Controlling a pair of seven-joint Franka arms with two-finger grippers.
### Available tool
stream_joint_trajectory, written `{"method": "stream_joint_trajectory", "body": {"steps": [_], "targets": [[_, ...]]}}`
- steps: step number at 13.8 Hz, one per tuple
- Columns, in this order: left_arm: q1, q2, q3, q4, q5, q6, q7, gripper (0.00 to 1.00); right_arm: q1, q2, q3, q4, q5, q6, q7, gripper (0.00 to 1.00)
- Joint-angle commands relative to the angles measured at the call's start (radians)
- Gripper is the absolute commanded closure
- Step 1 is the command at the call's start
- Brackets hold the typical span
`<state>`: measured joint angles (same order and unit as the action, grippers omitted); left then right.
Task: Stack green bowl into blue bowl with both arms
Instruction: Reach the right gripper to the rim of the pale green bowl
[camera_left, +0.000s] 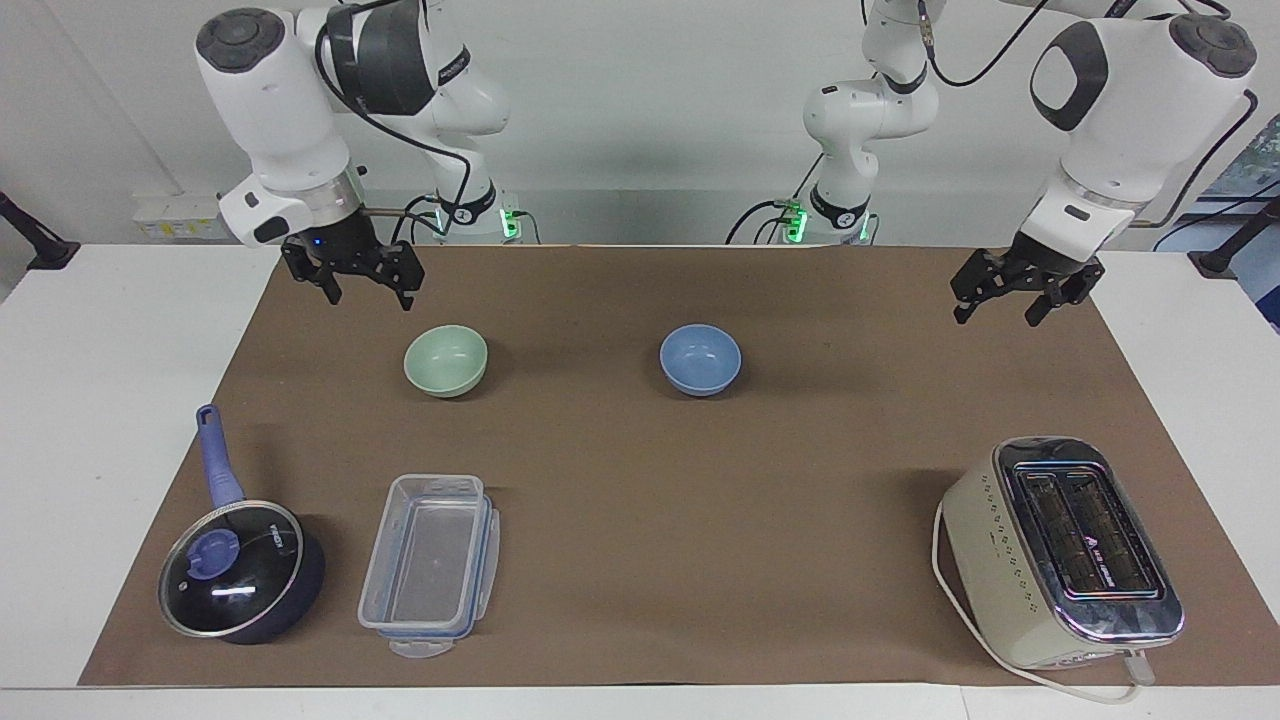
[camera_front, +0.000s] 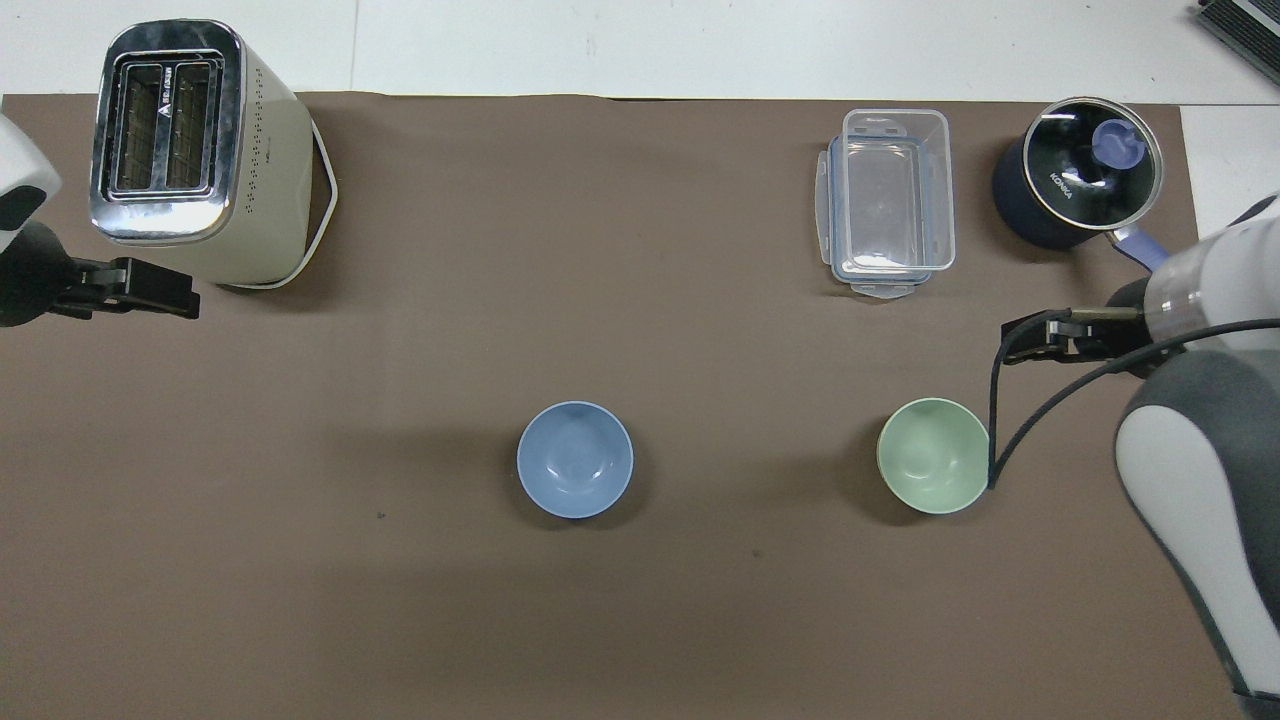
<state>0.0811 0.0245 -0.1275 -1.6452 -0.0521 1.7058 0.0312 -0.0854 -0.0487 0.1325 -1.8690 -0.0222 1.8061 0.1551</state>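
The pale green bowl (camera_left: 446, 360) (camera_front: 934, 456) sits upright and empty on the brown mat (camera_left: 640, 480). The light blue bowl (camera_left: 700, 358) (camera_front: 575, 459) stands beside it toward the left arm's end, a bowl's width or two apart, also empty. My right gripper (camera_left: 368, 298) hangs open and empty over the mat, close to the green bowl and not touching it. My left gripper (camera_left: 996, 317) is raised over the mat's edge at the left arm's end, well away from the blue bowl, open and empty.
A cream and chrome toaster (camera_left: 1065, 550) (camera_front: 190, 150) stands far from the robots at the left arm's end. A clear plastic container (camera_left: 430, 565) (camera_front: 888, 200) and a dark blue lidded saucepan (camera_left: 240, 570) (camera_front: 1075, 170) sit farther out than the green bowl.
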Motion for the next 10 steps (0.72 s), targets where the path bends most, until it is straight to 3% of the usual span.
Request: {"method": "stream_joint_trajectory", "body": {"steps": [1, 5, 10], "targets": [[0.011, -0.011, -0.009, 0.016, 0.026, -0.066, 0.016, 0.00, -0.011, -0.076, -0.004, -0.214, 0.022, 0.142, -0.022, 0.00], [0.009, -0.020, -0.009, 0.028, 0.038, -0.103, 0.010, 0.00, -0.039, -0.074, -0.004, -0.409, 0.024, 0.324, -0.038, 0.00], [0.011, -0.020, -0.009, 0.028, 0.040, -0.094, 0.010, 0.00, -0.077, -0.050, -0.002, -0.559, 0.024, 0.508, -0.091, 0.00]]}}
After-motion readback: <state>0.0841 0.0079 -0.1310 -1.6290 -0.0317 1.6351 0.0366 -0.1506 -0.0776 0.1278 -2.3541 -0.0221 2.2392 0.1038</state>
